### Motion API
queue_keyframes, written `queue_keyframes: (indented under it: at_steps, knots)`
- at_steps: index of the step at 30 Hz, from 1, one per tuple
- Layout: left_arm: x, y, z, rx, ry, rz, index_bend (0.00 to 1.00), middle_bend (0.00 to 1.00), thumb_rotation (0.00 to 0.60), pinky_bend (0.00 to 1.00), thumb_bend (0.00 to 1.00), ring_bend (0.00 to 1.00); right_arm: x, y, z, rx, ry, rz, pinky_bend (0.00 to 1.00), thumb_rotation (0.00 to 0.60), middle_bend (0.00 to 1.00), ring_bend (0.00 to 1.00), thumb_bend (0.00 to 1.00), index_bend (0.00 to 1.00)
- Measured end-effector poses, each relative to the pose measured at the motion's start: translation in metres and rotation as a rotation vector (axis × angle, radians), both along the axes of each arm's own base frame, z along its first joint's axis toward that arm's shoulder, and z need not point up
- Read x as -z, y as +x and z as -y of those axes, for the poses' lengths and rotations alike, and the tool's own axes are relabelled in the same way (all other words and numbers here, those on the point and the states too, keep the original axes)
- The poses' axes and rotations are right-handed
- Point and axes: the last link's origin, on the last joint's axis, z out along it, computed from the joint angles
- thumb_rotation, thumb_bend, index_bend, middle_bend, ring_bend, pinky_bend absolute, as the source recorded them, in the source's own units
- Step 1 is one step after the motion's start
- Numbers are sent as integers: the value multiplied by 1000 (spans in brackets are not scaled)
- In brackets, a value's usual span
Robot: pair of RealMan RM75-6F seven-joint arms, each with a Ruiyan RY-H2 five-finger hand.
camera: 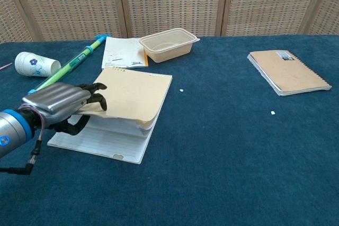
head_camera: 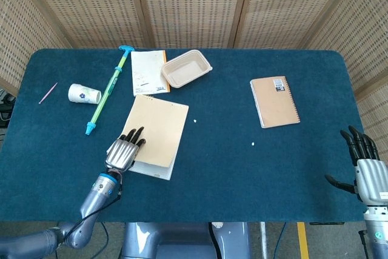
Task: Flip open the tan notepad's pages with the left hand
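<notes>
The tan notepad (head_camera: 159, 127) (camera: 136, 95) lies left of the table's middle, bound at its far edge. My left hand (head_camera: 124, 151) (camera: 62, 104) grips the near left edge of its cover and a stack of pages, fingers on top and thumb beneath. The stack is lifted and bowed, and a white lined page (camera: 100, 142) shows flat underneath. My right hand (head_camera: 364, 171) is at the table's near right corner, far from the notepad, with fingers spread and nothing in it; the chest view does not show it.
A green and blue pen-like stick (head_camera: 108, 91), a paper cup (head_camera: 83, 94) and a pink stick (head_camera: 48, 93) lie to the left. A white booklet (head_camera: 148, 72) and a beige tray (head_camera: 185, 69) sit behind the notepad. A brown spiral notebook (head_camera: 274, 101) lies at the right.
</notes>
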Motion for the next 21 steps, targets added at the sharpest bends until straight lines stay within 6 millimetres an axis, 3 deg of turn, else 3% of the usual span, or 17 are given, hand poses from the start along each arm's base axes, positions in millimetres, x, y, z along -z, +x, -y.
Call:
queue_keyframes:
  at_steps: [2,10,21]
  knots:
    - [-1,0,-5,7,25,9,739,455,600,632,782,481,0,0,0,1,0,1,24,600,0,0,138,62]
    - [-18,3,-13,75,123,80,796,501,600,657,783,518,-2,-1,0,4,-4,6,24,600,0,0,138,68]
    - [-60,-3,34,236,86,108,825,526,600,671,785,535,-3,-2,-1,6,-6,7,24,600,0,0,138,67]
